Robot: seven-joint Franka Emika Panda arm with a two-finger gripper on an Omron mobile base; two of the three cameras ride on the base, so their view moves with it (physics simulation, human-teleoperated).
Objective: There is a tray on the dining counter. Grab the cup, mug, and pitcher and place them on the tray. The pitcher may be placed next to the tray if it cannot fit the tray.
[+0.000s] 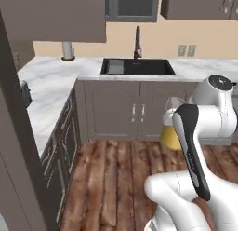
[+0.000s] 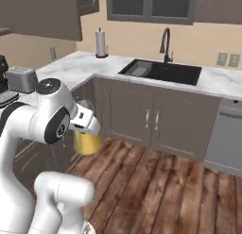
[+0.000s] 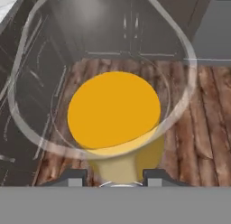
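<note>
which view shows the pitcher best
The hand view: the pitcher shows from above, clear rim and amber body, between the end effector's fingertips. The right base view shows its amber body under the arm; the left base view, a yellow sliver.

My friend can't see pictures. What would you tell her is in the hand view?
The claw holds the yellow pitcher by its handle, and you look straight down through its clear rounded top at the amber body. Under it is a brown wooden floor, with dark cabinet doors beyond.
</note>
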